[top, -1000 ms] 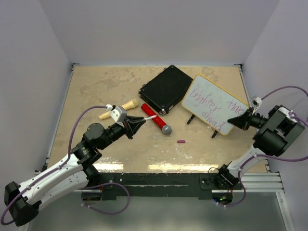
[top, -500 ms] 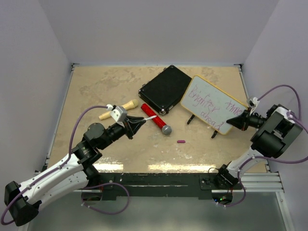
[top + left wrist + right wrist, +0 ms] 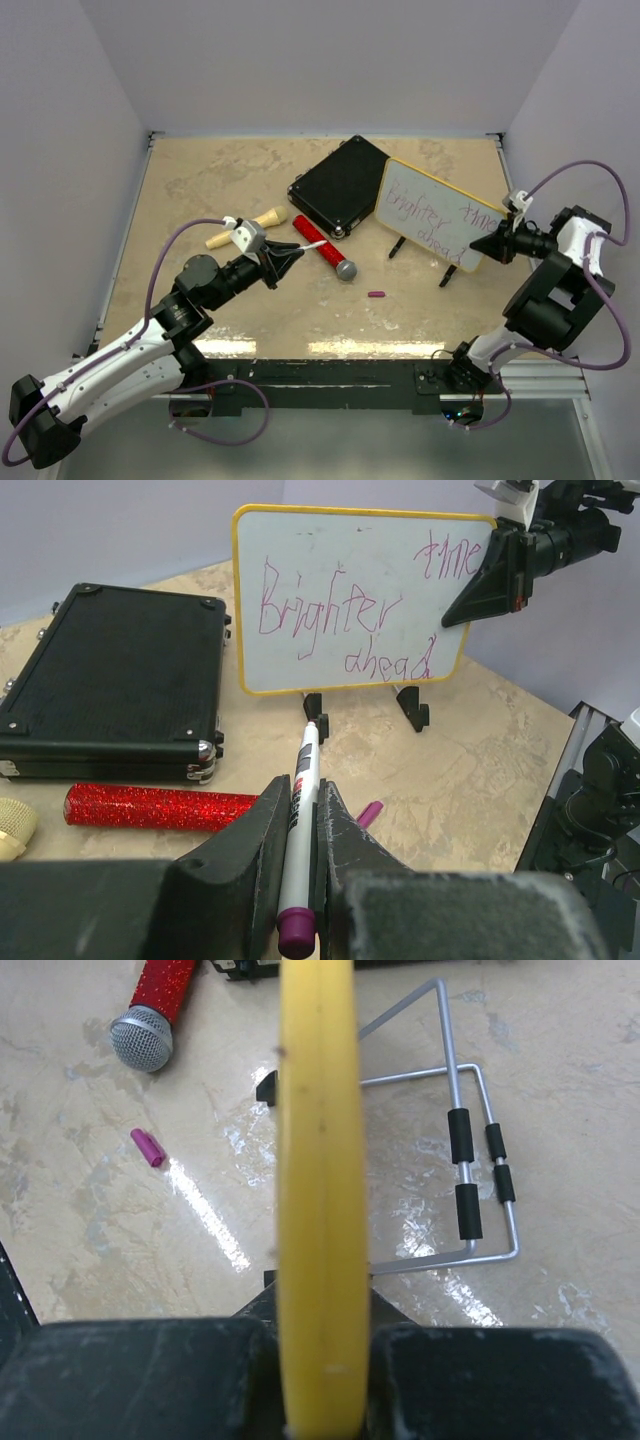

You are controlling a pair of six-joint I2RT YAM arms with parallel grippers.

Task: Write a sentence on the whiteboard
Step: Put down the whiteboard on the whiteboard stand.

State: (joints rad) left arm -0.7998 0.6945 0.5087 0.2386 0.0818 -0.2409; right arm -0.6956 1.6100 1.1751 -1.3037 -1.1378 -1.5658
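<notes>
Left gripper [image 3: 290, 258]: clenched on a white marker [image 3: 300, 820]. The purple end sits back between the jaws and the writing tip points forward at the board.
Right gripper [image 3: 492, 245]: clenched on the yellow rim [image 3: 320, 1160] at the board's right edge, one jaw on each face.
Whiteboard [image 3: 430, 215]: over the right-centre of the table [image 3: 200, 180], being lifted off its black-footed stand and just beside the black case [image 3: 345, 185]. Its written face is turned toward the left arm.
Sentence [image 3: 340, 620]: purple-magenta scrawl reading roughly "Brighter", "time" and "ahead", so the writing looks largely done.
Why the board is held: the edge grip is lifting it up off its stand.
Why the marker is held high: probably paused between strokes or finished.
Board relative to the left gripper: well apart, ahead and to the right, with the marker tip not touching it.
Loose items: a small purple cap [image 3: 376, 294] lies in front of the board, and a red glittery microphone [image 3: 325, 258] lies just beside the marker.
</notes>
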